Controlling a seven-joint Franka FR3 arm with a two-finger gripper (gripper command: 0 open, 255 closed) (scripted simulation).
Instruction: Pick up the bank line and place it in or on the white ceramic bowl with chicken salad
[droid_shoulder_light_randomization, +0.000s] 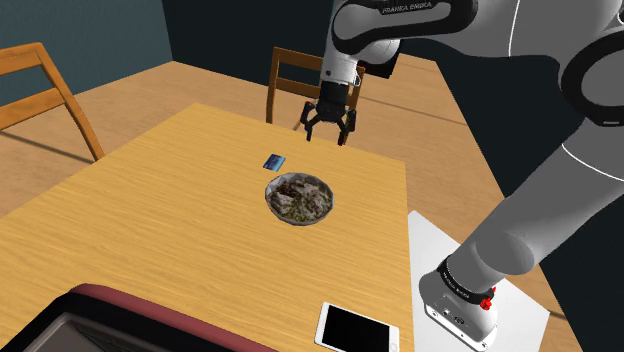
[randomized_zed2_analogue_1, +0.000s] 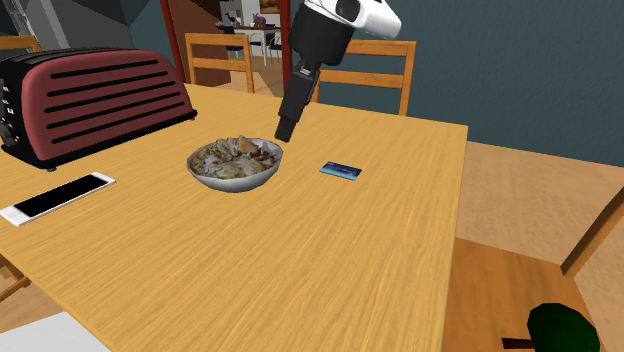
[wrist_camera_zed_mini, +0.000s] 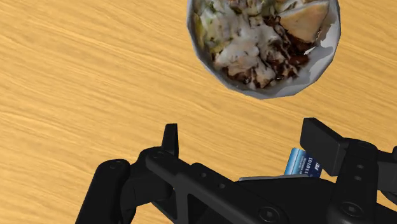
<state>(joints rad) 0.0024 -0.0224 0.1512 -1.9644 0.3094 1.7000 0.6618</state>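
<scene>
The bank line is a small flat blue packet (droid_shoulder_light_randomization: 273, 161) (randomized_zed2_analogue_1: 340, 170) lying on the wooden table beside the white bowl (droid_shoulder_light_randomization: 300, 222) (randomized_zed2_analogue_1: 235, 184) of chicken salad. My black gripper (droid_shoulder_light_randomization: 328, 130) (randomized_zed2_analogue_1: 285, 131) hangs open above the table, a little beyond both of them toward the table's far edge in the shoulder view. In the wrist view the gripper (wrist_camera_zed_mini: 245, 137) has its fingers apart with nothing between them. There the blue packet (wrist_camera_zed_mini: 304, 164) peeks out next to one finger, partly hidden by the hand, and the bowl (wrist_camera_zed_mini: 300, 83) lies further ahead.
A white-framed phone (droid_shoulder_light_randomization: 356, 328) (randomized_zed2_analogue_1: 57, 196) lies near the table edge by the stand. A dark red toaster (randomized_zed2_analogue_1: 90, 100) stands past it. Wooden chairs (droid_shoulder_light_randomization: 296, 80) (randomized_zed2_analogue_1: 372, 68) sit at the table's far side, and another chair (droid_shoulder_light_randomization: 40, 90) stands off the shoulder view's left.
</scene>
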